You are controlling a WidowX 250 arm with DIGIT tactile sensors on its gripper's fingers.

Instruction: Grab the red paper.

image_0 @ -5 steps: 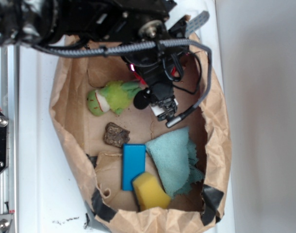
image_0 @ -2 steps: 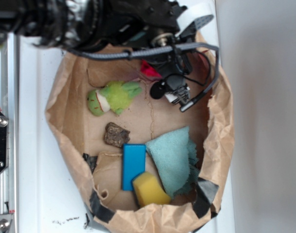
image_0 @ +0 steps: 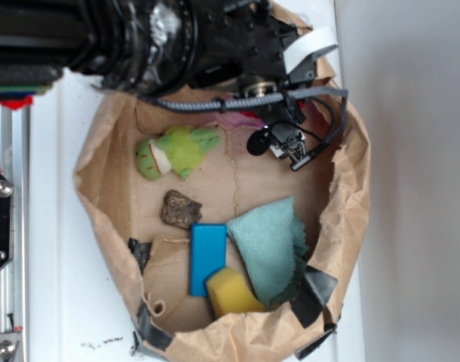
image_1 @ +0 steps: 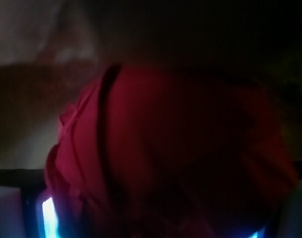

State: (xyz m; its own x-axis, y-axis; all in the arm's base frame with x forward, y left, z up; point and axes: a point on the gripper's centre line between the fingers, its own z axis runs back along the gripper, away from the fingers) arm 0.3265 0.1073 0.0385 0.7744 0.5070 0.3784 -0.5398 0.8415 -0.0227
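The red paper shows only as a small pinkish-red patch at the back of the brown paper bag, mostly hidden under my black arm. In the wrist view the red paper fills most of the dark, blurred frame, very close to the camera. My gripper hangs just right of that patch, deep in the bag. Its fingers show only as blue-lit edges at the wrist view's lower corners, standing wide apart with the paper between them. It looks open around the paper.
In the bag lie a green plush toy with a red-and-white end, a brown lump, a blue block, a yellow sponge and a teal cloth. The bag's crumpled walls rise on all sides.
My gripper has moved up and to the right, away from the green plush toy, toward the bag's back right corner. The bag's right wall has bulged outward.
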